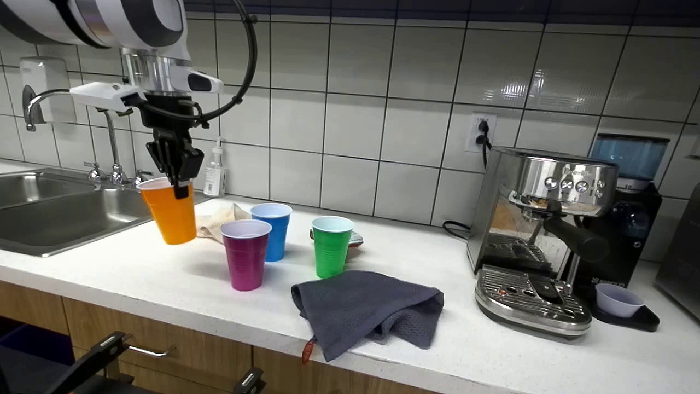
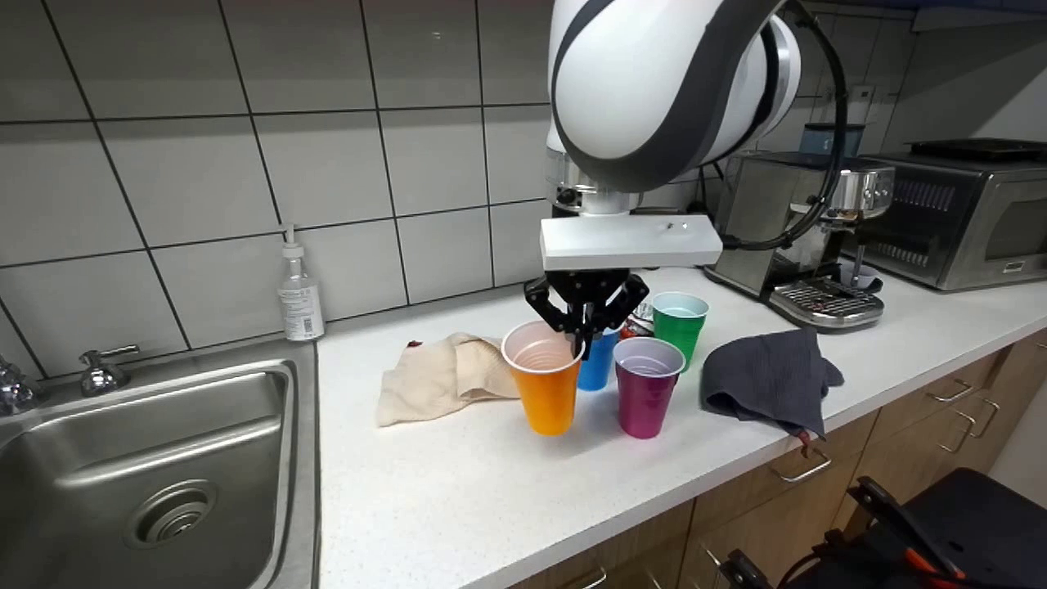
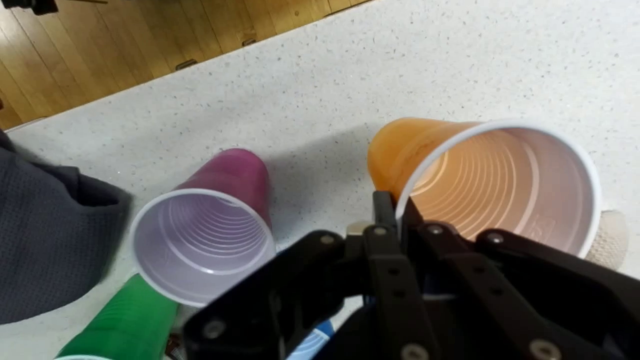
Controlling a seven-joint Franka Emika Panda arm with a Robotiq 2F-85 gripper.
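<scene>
Over the big white counter (image 2: 425,507), near the tan cloth (image 2: 442,380), holding the orange cup (image 2: 550,401) tilted and, by the look of it, lifted up. Near the purple cup (image 2: 644,401) but not touching it, maybe to miss a bump. Held with fingers (image 3: 384,205) squeezed almost together, inside and outside the thin white rim (image 3: 520,124), probably for an easy pinch.
</scene>
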